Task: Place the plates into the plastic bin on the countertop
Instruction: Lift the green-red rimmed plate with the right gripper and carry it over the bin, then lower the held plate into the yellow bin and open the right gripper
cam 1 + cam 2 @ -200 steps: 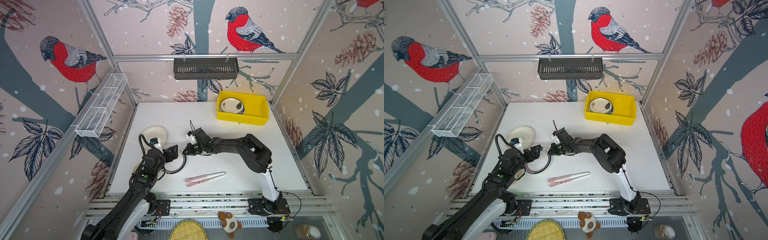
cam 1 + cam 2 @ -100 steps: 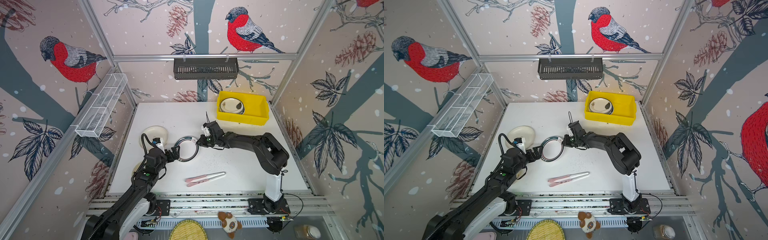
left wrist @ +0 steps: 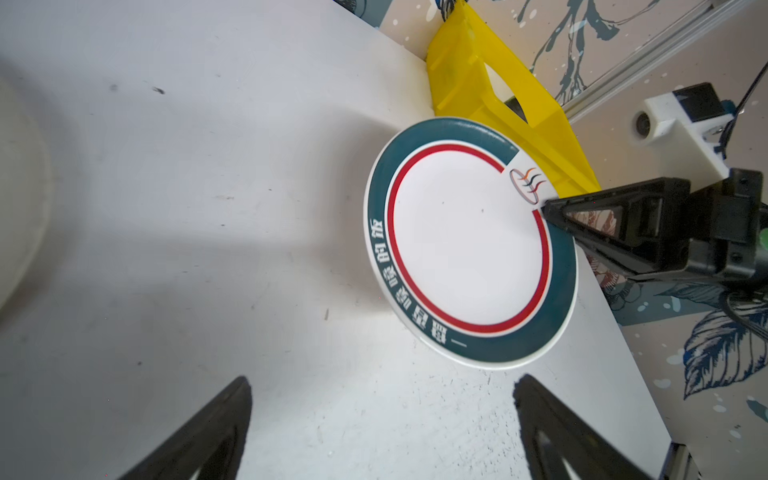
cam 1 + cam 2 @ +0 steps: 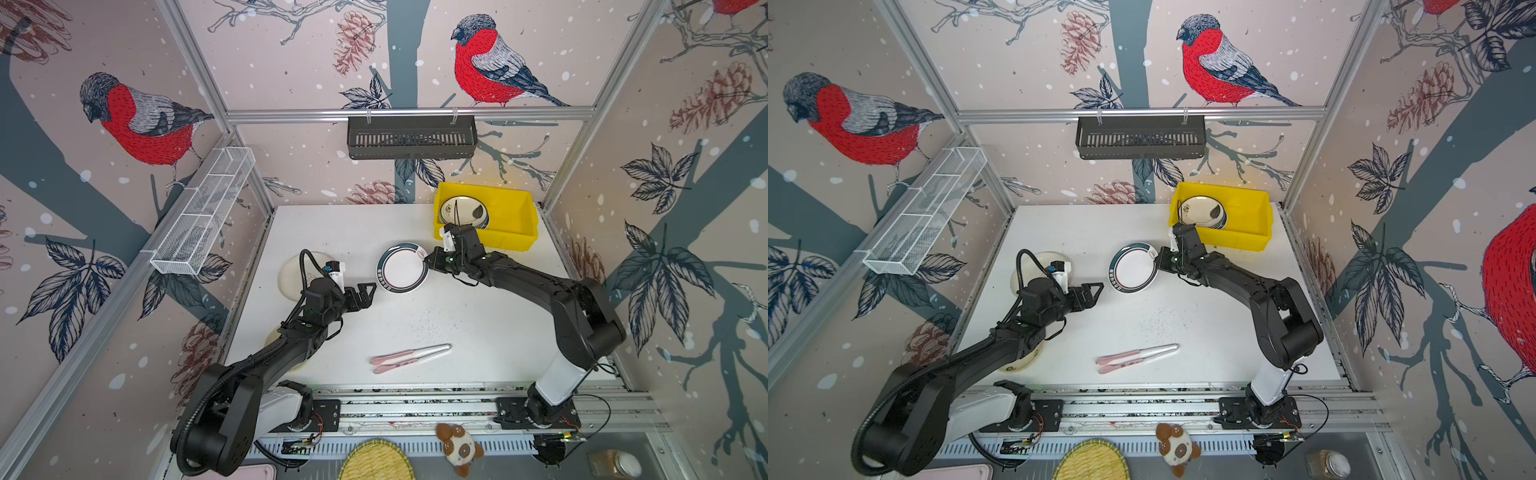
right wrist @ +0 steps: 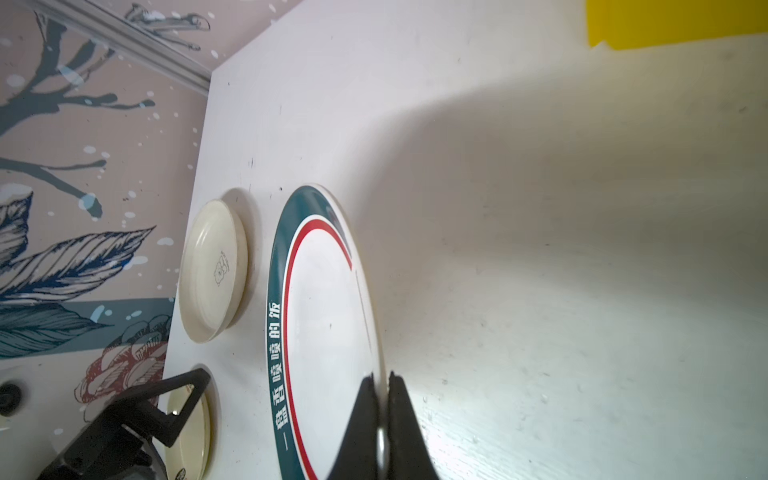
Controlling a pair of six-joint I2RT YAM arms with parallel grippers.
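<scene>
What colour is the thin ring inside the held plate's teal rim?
Red ring; clearest in the left wrist view.

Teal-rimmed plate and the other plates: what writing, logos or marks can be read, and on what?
"一碗香喷喷的饭": white lettering on the rim of the teal-rimmed plate, gripped by the right pincer.
No letters: steaming-bowl emblem on the same rim.
No words: bear outline on the cream plate.
Too small to read: dark marks on the stacked plates in the yellow bin.
</scene>
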